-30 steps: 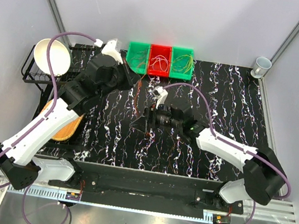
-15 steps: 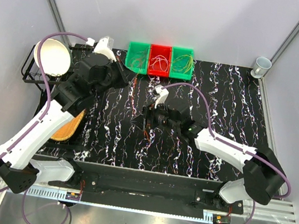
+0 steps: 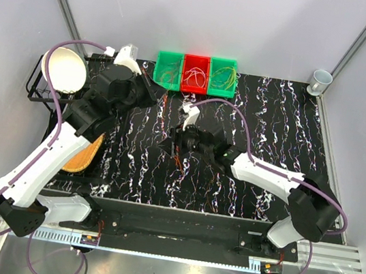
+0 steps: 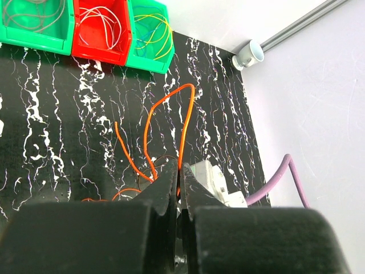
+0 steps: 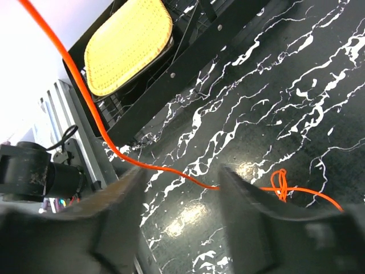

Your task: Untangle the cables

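Left gripper is pinched tight on an orange cable. From its wrist view I can see the strand rise out of the closed jaws, loop toward the far bins and come back down. Right gripper has its jaws apart, one on each side of the same orange strand low over the black marbled table, and neither finger is touching it as far as I can tell. Just right of those jaws in the wrist view the strand runs into a small orange knot hanging above the table.

I read this as the middle of pulling one cable free: one end is held up and the second hand is lining up on the tangled part. Next I would close the right jaws on the strand beside the knot, then draw the two hands apart gently so the knot loosens rather than tightens.

From above, the left arm reaches toward the far left of the table, its wrist turned right toward the middle. The right arm lies stretched low across the middle, pointing left. More cables sit sorted in the row of bins at the far edge.
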Available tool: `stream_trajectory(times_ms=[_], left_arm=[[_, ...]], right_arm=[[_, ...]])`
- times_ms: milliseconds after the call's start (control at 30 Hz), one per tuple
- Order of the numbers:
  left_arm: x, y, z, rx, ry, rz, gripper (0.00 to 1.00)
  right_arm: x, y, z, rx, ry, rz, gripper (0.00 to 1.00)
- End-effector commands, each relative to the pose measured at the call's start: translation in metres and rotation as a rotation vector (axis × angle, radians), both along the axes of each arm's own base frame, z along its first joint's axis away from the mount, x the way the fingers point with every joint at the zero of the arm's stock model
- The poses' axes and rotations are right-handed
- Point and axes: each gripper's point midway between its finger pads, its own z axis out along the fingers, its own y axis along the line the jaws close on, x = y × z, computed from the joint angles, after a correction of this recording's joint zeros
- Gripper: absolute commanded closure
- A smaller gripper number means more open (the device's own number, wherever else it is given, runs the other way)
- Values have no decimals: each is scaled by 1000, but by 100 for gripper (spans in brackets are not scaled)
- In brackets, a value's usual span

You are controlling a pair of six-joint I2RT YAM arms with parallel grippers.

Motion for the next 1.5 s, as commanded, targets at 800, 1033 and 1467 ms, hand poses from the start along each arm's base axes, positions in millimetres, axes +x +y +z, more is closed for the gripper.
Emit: stream_trajectory(times_ms=[800,1033,1467], left_arm=[[29,16,-106,143,124,2,23],[7,17,-136,141,150,-48,10],[-52,11,-113,37,-143,-256,21]], right_arm=[[-40,-35,188,259,-186,14,100],[-40,-55,220,252,-241,-42,100],[-29,-59,222,212,-256,-93,100]])
